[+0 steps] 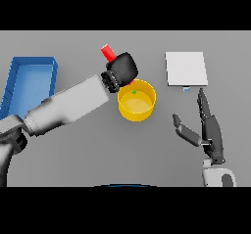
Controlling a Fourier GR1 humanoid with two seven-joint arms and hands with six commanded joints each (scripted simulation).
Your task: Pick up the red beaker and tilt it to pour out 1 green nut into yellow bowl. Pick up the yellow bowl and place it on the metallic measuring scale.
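My left hand [122,69] is shut on the red beaker [108,51], holding it tilted over the back left rim of the yellow bowl [138,111]. Only the beaker's upper end and a sliver near the bowl rim show past the hand. A small green nut [133,91] sits at the bowl's back inner edge, just below the hand. The metallic measuring scale [186,68] lies flat at the back right, apart from the bowl. My right hand [210,130] rests open to the right of the bowl, fingers straight and pointing away, thumb out to the left.
A blue tray [30,61] stands at the far left, behind my left forearm [68,105], which crosses the table from the lower left.
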